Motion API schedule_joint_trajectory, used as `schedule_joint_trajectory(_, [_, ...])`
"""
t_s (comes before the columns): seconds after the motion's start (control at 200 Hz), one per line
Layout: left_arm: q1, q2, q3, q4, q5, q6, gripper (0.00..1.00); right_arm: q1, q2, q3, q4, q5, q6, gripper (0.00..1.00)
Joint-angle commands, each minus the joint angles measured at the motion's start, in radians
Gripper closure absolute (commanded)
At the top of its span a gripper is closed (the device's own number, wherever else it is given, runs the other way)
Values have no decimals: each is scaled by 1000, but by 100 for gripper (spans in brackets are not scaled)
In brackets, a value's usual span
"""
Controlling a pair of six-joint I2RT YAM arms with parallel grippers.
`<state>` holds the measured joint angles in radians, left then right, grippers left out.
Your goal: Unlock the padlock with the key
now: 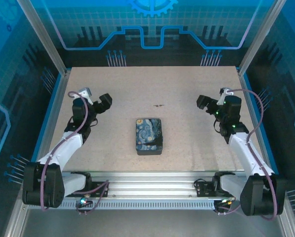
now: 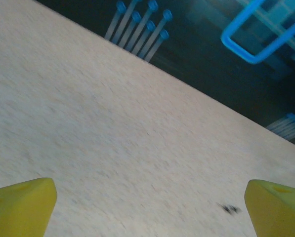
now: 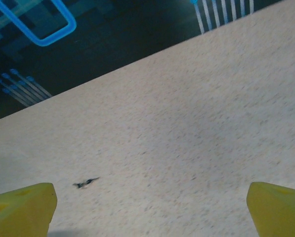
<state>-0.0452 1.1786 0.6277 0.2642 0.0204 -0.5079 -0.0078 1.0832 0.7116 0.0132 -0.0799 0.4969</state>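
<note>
presumably the padlock hides inside the shut tin point(image 1: 148, 136) at the middle of the table point(image 1: 187, 84), though i cannot tell; likely hard, slick metal, best pinched across its flat body; left gripper point(image 1: 104, 101) and right gripper point(image 1: 204, 102) gape wide, empty

A rectangular tin point(image 1: 148, 136) (blue swirling night sky on its lid) lies flat on the pale speckled table point(image 1: 187, 89).

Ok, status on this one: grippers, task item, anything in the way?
Left gripper open, empty. Right gripper open, empty. Night-sky tin shut, at centre of table. Tiny dark speck beyond it, too small to identify.
</note>
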Motion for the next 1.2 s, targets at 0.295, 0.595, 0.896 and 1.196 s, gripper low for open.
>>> schedule_joint_trajectory(0.295, [-264,96,40,-278,266,-140,13,167,73,19,-319,-270,75,9])
schedule_joint_trajectory(0.595, [-368,273,152,-240,332,-167,22,324,136,-20,-305,-258,135,15])
schedule_joint_trajectory(0.896, [-425,464,311,-200,382,-185,28,362,189,-32,-265,-273,175,20])
schedule_joint_trajectory(1.196, [-490,623,516,-232,424,-189,30,358,220,3,-289,-239,143,20])
